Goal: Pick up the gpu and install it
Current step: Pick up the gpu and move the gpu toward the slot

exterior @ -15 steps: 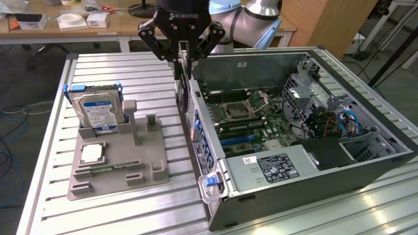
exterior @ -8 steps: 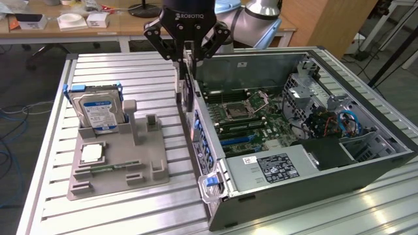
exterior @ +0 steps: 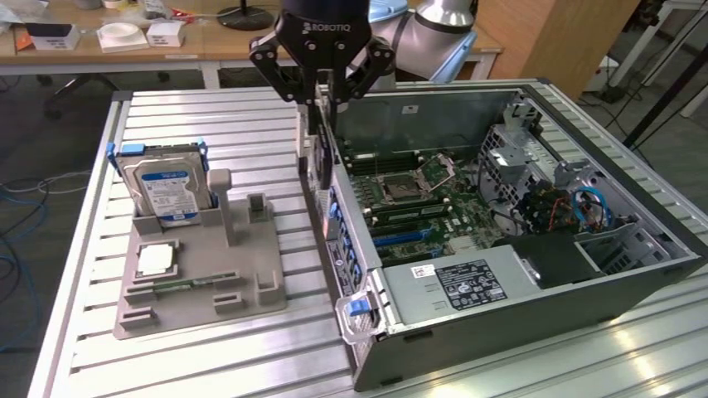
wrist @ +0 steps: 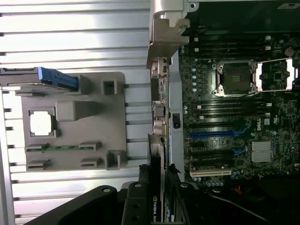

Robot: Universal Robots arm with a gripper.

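The arm points straight down, its gripper (exterior: pixel 322 89) clamped on the gpu (exterior: pixel 318 145), which hangs upright above the case's (exterior: pixel 531 311) rear wall.

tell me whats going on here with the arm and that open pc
The robot arm's pincer is shut on the gpu, holding it upright on edge over the side of the open computer case nearest the grey holder. The card is not yet seated on the motherboard. A hard drive, processor and memory stick sit in the holder.
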